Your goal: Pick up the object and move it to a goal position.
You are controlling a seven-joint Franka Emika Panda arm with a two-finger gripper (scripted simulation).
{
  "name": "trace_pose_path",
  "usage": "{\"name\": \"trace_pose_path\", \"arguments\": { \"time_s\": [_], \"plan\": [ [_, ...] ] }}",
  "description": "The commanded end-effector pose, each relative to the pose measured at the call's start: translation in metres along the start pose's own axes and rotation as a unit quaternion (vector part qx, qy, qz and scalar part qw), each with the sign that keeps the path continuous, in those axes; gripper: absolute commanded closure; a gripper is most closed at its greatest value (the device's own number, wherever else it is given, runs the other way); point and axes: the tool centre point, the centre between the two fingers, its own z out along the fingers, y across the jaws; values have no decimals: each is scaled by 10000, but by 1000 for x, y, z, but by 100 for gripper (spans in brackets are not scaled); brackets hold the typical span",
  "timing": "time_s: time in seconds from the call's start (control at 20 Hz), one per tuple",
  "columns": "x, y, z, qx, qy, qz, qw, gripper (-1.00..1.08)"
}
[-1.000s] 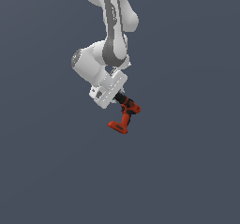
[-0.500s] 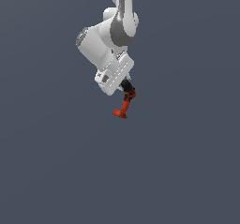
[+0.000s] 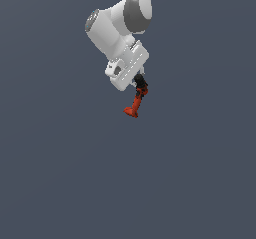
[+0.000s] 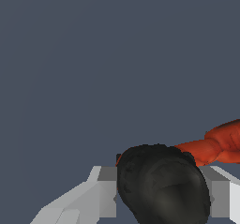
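The plain grey surface point(image 3: 60, 183) fills both views and carries nothing else that shows; no goal marker is visible on it, so which way the carry must run cannot be told. Above it the white arm point(image 3: 120, 28) reaches down from the top of the exterior view and ends in the fingers point(image 3: 138, 81), which are closed on the dark upper end of the drill point(image 3: 135, 102). The drill hangs clear of the surface, its long axis running nearly straight down from the fingers with a slight lean, the black chuck end up in the grip and the blocky red base at the far, lower end, toward the exterior view's left. In the wrist view the black chuck point(image 4: 161, 185) sits pressed between the pale finger pads point(image 4: 107, 190), and the red-orange body trails away from them to one side. I judge the hold to be high on the tool, so most of its mass sits below the fingers and it could swing or twist in the grip on a quick move. Nothing stands near the drill or in the way.
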Motion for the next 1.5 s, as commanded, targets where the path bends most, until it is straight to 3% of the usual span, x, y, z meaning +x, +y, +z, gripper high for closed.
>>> {"name": "trace_pose_path", "arguments": {
  "time_s": [0.0, 0.7, 1.45],
  "plan": [
    [4, -7, -6, -13, 13, -10, 10000, 108],
    [13, -16, -16, 5, 0, -1, 10000, 108],
    [77, -27, -73, -1, -4, 3, 10000, 108]
  ]
}}
